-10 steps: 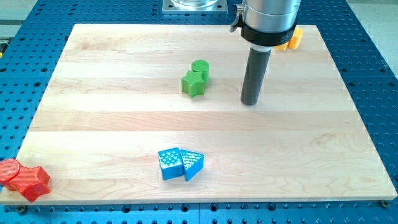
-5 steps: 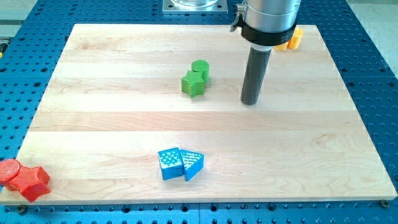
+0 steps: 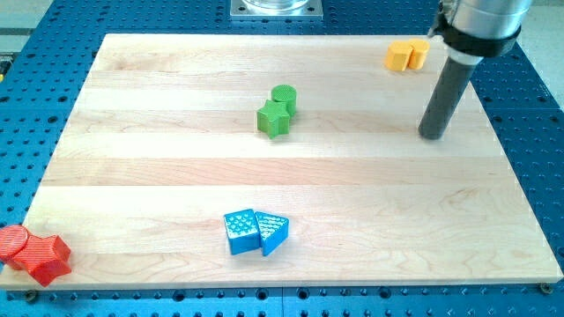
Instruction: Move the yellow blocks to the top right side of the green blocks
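Two yellow blocks (image 3: 406, 55) sit touching each other near the board's top right corner. A green cylinder (image 3: 284, 97) and a green star-shaped block (image 3: 273, 119) touch each other at the upper middle of the board. My tip (image 3: 432, 136) rests on the board at the view's right, below and slightly right of the yellow blocks and far right of the green blocks. It touches no block.
Two blue blocks (image 3: 256, 232) lie together at the lower middle of the wooden board (image 3: 132, 167). Two red blocks (image 3: 31, 252) sit at the board's bottom left corner, partly over its edge. A blue perforated table (image 3: 538, 114) surrounds the board.
My rod has moved to the view's right, from beside the green blocks to below the yellow blocks, which now show in full. No block has moved.
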`<state>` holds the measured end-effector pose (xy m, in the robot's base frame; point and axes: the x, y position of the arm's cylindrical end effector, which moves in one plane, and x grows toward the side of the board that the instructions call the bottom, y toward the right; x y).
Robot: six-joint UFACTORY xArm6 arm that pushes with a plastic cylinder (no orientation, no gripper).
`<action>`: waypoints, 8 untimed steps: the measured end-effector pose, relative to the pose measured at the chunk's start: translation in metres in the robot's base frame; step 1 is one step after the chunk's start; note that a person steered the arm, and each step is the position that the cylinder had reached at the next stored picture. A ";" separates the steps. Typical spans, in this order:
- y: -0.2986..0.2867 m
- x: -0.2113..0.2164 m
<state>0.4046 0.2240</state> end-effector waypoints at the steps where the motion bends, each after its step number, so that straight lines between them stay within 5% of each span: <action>1: 0.047 -0.032; 3: 0.120 -0.143; 5: 0.016 -0.162; 6: -0.035 -0.133; 8: 0.024 -0.171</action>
<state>0.2332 0.2476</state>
